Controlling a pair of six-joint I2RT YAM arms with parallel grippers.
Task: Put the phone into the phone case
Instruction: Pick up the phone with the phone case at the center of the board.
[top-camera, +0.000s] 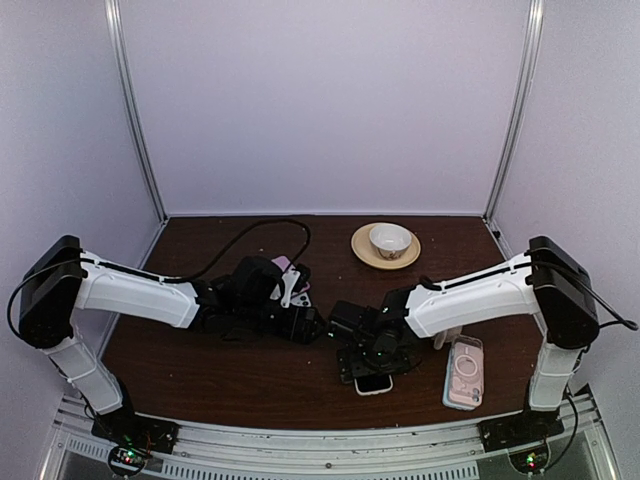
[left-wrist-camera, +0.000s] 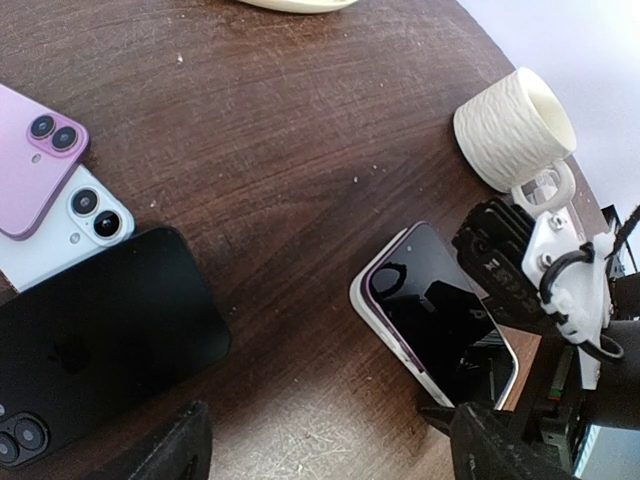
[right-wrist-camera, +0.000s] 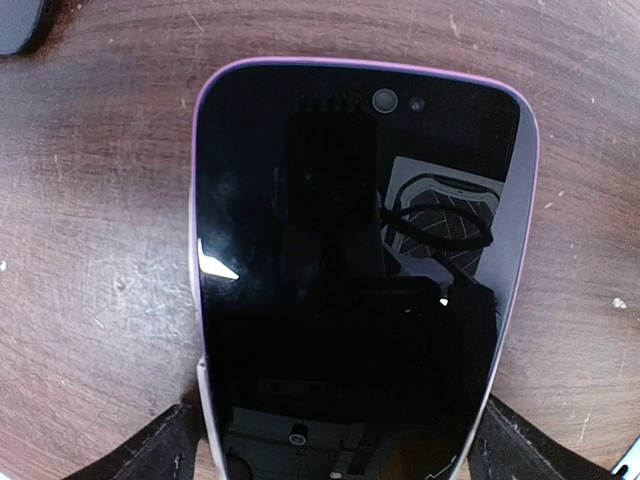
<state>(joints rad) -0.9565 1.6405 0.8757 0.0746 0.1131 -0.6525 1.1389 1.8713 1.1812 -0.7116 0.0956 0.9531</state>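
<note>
Phone (right-wrist-camera: 355, 250) flat on table (right-wrist-camera: 90, 250), straddled by right gripper (right-wrist-camera: 340, 442); clamped or not, cannot tell

Top cam: high, near side, facing down on surface (top-camera: 250, 390). L wrist low, R wrist close-up; both share phone (left-wrist-camera: 440, 320).

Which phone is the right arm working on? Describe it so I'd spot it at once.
On the brown table, look near the front edge, right of centre, between the fingers of the right gripper. The phone lies there screen up, black glass with a lilac rim; most other phones sit clustered further left, backs and camera lenses showing.
</note>
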